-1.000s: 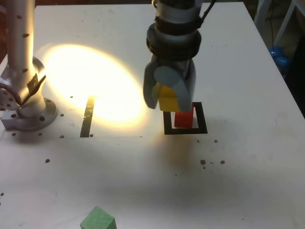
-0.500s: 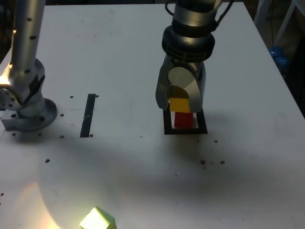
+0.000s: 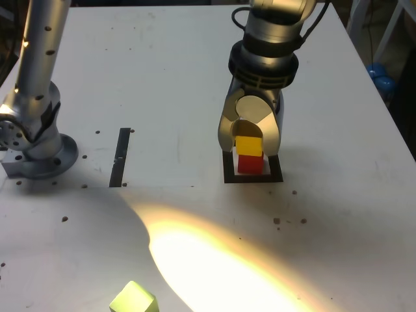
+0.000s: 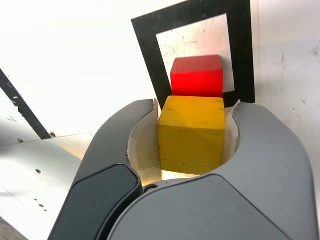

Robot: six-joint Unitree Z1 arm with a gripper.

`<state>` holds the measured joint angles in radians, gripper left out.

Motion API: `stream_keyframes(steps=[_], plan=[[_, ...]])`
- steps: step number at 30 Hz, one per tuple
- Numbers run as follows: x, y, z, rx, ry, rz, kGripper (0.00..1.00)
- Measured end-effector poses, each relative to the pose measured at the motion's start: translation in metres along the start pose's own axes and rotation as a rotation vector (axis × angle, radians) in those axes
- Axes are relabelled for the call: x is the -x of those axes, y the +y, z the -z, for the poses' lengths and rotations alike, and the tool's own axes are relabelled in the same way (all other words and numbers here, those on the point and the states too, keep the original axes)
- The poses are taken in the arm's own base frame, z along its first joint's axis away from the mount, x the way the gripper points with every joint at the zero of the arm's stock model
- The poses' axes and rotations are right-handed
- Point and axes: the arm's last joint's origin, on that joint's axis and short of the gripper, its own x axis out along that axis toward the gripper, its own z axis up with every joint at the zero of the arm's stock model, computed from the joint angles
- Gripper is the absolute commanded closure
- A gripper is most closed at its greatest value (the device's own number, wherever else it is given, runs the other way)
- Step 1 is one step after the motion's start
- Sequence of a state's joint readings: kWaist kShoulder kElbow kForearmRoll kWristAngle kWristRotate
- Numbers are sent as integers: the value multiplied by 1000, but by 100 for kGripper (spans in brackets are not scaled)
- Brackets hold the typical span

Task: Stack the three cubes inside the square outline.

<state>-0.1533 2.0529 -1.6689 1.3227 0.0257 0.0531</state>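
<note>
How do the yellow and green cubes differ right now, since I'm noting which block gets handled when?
The yellow cube is gripped in the gripper, while the green cube sits on the table. Yellow is near the square outline; green is well away. Both are plain, solid-coloured blocks.

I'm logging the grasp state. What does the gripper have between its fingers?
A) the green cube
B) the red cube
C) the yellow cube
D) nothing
C: the wrist view shows the yellow cube between the gripper's two fingers.
</note>
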Motion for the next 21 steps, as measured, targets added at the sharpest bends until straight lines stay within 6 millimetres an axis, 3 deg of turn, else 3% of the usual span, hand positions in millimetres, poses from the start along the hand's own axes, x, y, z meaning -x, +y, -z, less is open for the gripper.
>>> stream_keyframes(steps=[3,5,10,12,21], plan=[[-2,5,-1,5,1,3,67],[-3,8,-2,8,0,6,60],[-7,14,-3,5,-5,20,15],[-10,16,-3,5,-2,30,3],[-16,19,-2,9,4,37,0]])
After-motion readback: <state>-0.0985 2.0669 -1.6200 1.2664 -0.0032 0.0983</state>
